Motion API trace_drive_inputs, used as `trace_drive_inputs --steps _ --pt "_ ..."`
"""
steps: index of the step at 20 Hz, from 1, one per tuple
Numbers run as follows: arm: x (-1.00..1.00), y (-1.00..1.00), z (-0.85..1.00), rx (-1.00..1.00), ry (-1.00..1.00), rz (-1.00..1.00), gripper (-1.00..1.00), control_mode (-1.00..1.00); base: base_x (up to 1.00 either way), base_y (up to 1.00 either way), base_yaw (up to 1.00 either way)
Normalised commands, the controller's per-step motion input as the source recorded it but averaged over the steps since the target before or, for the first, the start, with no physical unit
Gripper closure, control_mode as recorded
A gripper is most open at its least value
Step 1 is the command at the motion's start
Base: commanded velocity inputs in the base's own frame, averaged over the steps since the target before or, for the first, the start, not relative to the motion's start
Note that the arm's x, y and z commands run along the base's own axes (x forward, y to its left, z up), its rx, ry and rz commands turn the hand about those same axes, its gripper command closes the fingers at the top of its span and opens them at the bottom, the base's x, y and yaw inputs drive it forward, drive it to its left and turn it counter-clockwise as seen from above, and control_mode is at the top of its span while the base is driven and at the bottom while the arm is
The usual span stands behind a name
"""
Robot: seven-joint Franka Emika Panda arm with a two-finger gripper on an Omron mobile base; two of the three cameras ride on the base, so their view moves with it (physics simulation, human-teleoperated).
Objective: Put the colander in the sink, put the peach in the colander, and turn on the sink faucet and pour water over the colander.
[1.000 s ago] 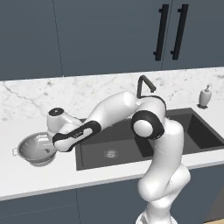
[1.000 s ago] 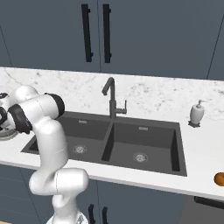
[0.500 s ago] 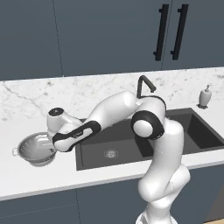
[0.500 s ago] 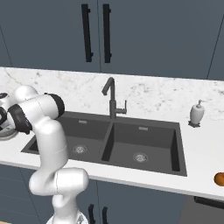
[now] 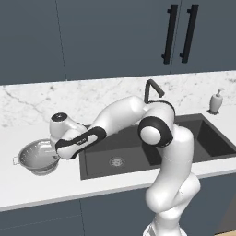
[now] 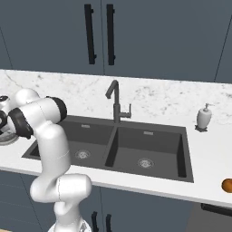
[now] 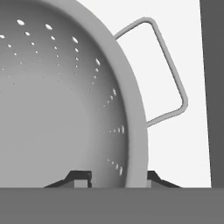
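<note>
On a white marble counter (image 5: 27,184) under dark blue cabinets, the gripper (image 7: 118,177) straddles the rim of the colander (image 5: 39,156), one fingertip inside the bowl and one outside, not visibly clamped; whether it grips, I cannot tell. The colander sits on the counter at nine o'clock from the sink (image 5: 138,152), near its edge. The faucet (image 6: 115,104) stands behind the basins, and the peach (image 6: 227,185) lies far off at four o'clock.
</note>
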Motion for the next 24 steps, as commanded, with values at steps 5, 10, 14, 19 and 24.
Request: trace_drive_inputs --steps 5,10,14,19,24 --pt "0.0 0.0 0.0 0.0 0.0 0.0 1.0 -1.0 0.0 0.0 0.0" --pt "0.0 -0.01 0.0 0.0 0.0 0.0 1.0 -1.0 0.0 0.0 0.0" --pt "0.0 -0.28 0.06 0.01 0.0 0.0 1.0 -1.0 0.0 0.0 0.0" --pt "-0.04 -0.55 0.09 0.07 -0.01 0.0 1.0 -1.0 0.0 0.0 0.0" --pt "-0.05 -0.68 0.02 0.07 -0.01 -0.01 1.0 -1.0 0.0 0.0 0.0"
